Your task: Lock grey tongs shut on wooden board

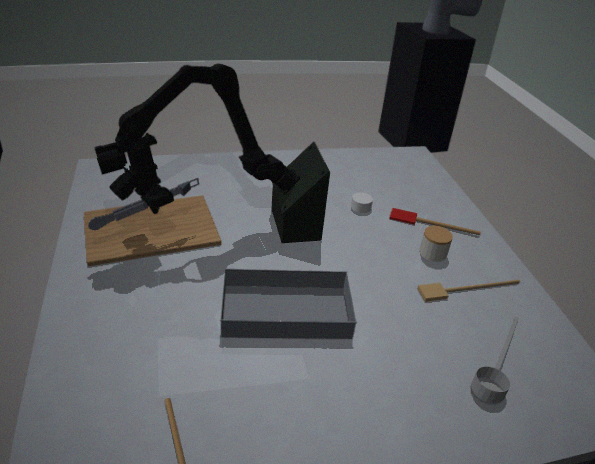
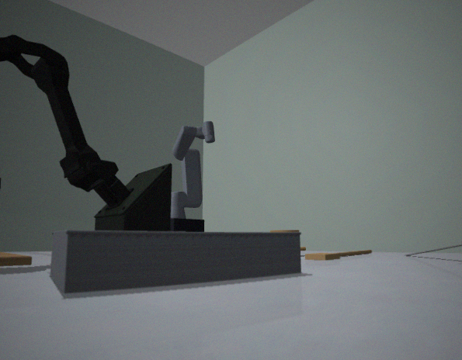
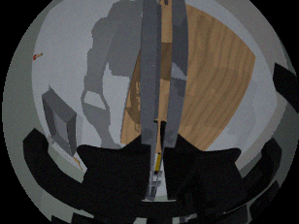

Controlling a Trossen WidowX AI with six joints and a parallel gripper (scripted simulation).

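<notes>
The grey tongs (image 1: 130,210) (image 3: 149,72) are in my gripper (image 1: 155,204) (image 3: 158,124), which is shut on them. Their two arms run close side by side with a narrow gap in the wrist view. The looped end points toward the arm's base side and shows at the left edge of the exterior view; the rounded tips point to the far left. The tongs hang above the wooden board (image 1: 198,231) (image 2: 10,259) (image 3: 218,72), with their shadow on it. Their exact tilt is hard to tell. The roasting tin (image 1: 288,330) (image 2: 185,260) (image 3: 70,130) holds nothing.
The dark arm base (image 1: 303,210) (image 2: 150,209) stands right of the board. Farther right are a white puck (image 1: 362,203), a red-headed brush (image 1: 403,216), a cork-lidded jar (image 1: 434,248), a wooden brush (image 1: 432,291) and a round cup (image 1: 480,390) with a handle. A wooden rod (image 1: 174,430) lies at the front.
</notes>
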